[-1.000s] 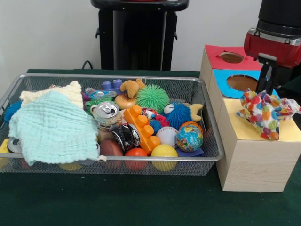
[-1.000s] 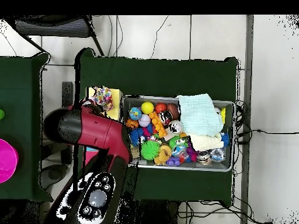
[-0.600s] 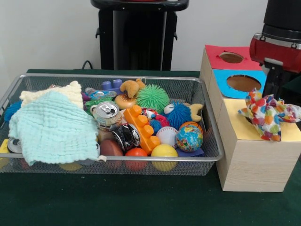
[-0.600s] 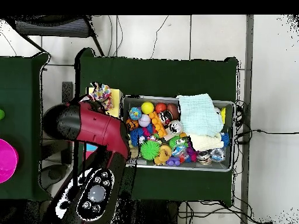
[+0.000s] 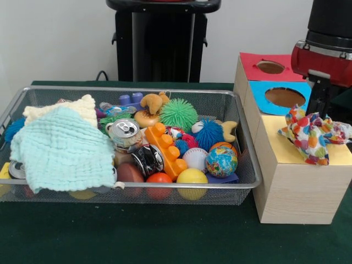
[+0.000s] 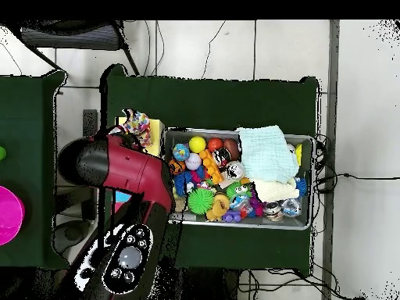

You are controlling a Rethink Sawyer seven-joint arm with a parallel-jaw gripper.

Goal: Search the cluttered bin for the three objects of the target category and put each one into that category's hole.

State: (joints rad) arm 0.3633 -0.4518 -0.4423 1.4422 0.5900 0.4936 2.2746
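From the front, my gripper (image 5: 320,102) hangs over the wooden box (image 5: 286,181), its dark body coming down just behind the multicoloured cloth (image 5: 311,136). The cloth lies crumpled on the box's yellow panel (image 5: 278,148); my fingers are clamped on it, though the cloth hides their tips. Beyond the yellow panel sit the blue panel (image 5: 258,91) and the red panel (image 5: 250,66), each with a round hole. Left of the box, the wire bin (image 5: 242,132) is crammed: a pale green washcloth (image 5: 60,151) at the end far from the box, a globe ball (image 5: 221,161) at the end beside it.

From above, my red arm (image 6: 117,168) covers most of the box. The multicoloured cloth (image 6: 137,125) shows past the arm, on the yellow panel (image 6: 154,137), just beside the bin (image 6: 308,141).
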